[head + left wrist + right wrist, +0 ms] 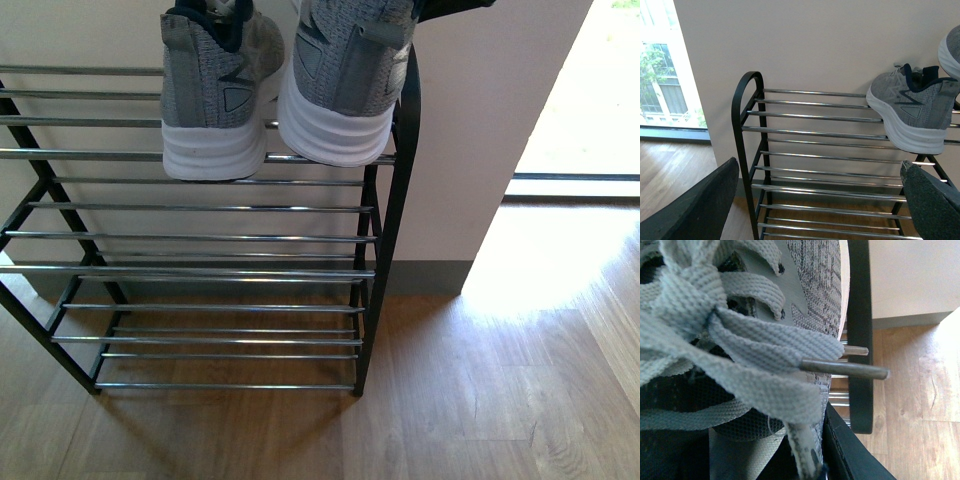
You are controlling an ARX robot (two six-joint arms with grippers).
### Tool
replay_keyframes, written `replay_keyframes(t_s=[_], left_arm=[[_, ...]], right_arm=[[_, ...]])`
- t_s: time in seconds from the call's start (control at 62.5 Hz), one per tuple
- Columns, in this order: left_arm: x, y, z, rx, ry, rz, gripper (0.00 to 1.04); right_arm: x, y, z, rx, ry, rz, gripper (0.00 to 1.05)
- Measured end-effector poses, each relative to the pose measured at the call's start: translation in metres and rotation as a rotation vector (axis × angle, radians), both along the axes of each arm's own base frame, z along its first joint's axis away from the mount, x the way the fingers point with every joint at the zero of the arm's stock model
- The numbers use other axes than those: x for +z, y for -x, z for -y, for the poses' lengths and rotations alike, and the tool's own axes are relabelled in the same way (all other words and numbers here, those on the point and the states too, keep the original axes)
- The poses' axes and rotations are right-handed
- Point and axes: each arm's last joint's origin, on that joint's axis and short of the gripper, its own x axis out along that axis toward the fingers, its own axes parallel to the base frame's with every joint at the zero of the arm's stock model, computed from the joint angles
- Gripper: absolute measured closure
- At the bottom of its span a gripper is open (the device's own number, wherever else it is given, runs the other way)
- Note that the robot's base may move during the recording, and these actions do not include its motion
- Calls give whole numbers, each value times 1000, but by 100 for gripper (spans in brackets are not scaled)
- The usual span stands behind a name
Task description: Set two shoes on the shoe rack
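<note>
1. Left claw (819,165) gapes wide, empty; right claw's (845,452) grip is hidden behind light grey laces (740,340).
2. Two grey knit, white-soled sneakers (213,95) (345,75) sit at one black-framed chrome-rod shoe rack's (200,237) top shelf (90,154), uppers cropped.

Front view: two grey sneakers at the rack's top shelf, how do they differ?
Left sneaker sits level, clear of the frame; right sneaker looks tilted, beside the end post of the shoe rack. In left wrist view, right sneaker's sole shows higher than left's. Both: heels toward camera, white soles overhanging the front rod.
</note>
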Motion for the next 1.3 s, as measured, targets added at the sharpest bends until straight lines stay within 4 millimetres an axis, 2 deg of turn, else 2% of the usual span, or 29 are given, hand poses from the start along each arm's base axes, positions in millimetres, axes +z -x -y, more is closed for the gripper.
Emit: replay_keyframes(t_s=[0.256, 0.352, 0.799, 1.039, 1.231, 1.295], left_arm=[[0, 0, 0, 0, 0, 0, 9], [0, 0, 0, 0, 0, 0, 9], [0, 0, 0, 0, 0, 0, 9], [0, 0, 0, 0, 0, 0, 9], [0, 0, 0, 0, 0, 0, 9], [0, 0, 0, 0, 0, 0, 9]], right_arm=[[21, -1, -8, 59, -59, 32, 102], [21, -5, -10, 56, -67, 29, 102], [-35, -30, -13, 17, 46, -77, 102], [-39, -32, -14, 30, 94, -66, 102], [-34, -35, -15, 40, 96, -12, 72], [-26, -35, -13, 36, 88, 22, 58]])
